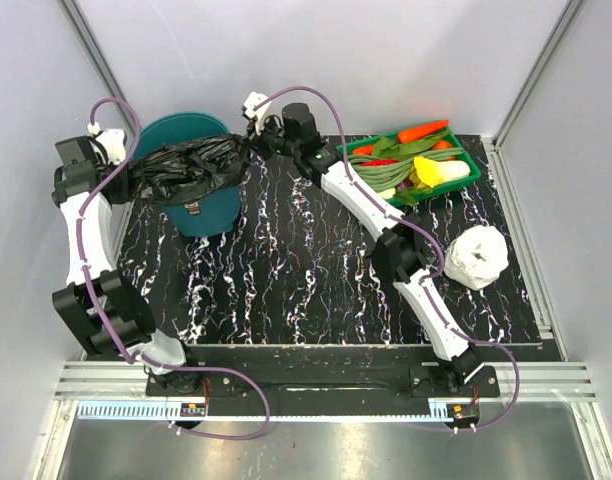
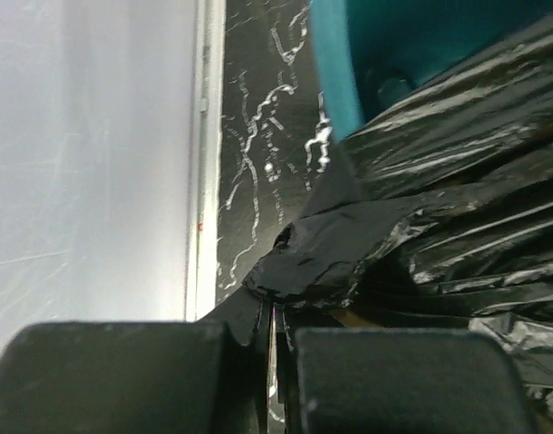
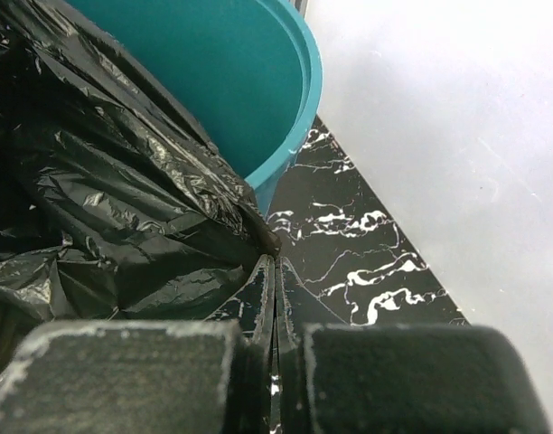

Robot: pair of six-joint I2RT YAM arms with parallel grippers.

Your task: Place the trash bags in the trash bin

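The left pincer point(image 2: 272, 318) is closed tight on a gathered corner of the trash bags point(image 1: 191, 165), with only film between its jaws. The right pincer point(image 3: 275, 271) nips the opposite corner in the same way. In the top view the black film is strung between them in the upper left of the frame, draped across the mouth of the trash bin point(image 1: 202, 218). Its bulk rests on the near rim, and the teal inside shows behind it. Holding both ends probably keeps the floppy plastic spread and lifted, so that it hangs over the opening instead of slumping down the outside wall. The bags are over the bin, not yet down inside it. The bin stands at the upper-left corner of the worktop point(image 1: 286, 280), close to the side panel point(image 1: 36, 90). The left arm therefore has little room on that side, and the bare marbled surface toward the centre and lower part of the frame looks like the freer space. The vegetable tray point(image 1: 473, 176) at the upper right and the white wad point(image 1: 478, 257) at the right lie well apart from all this.
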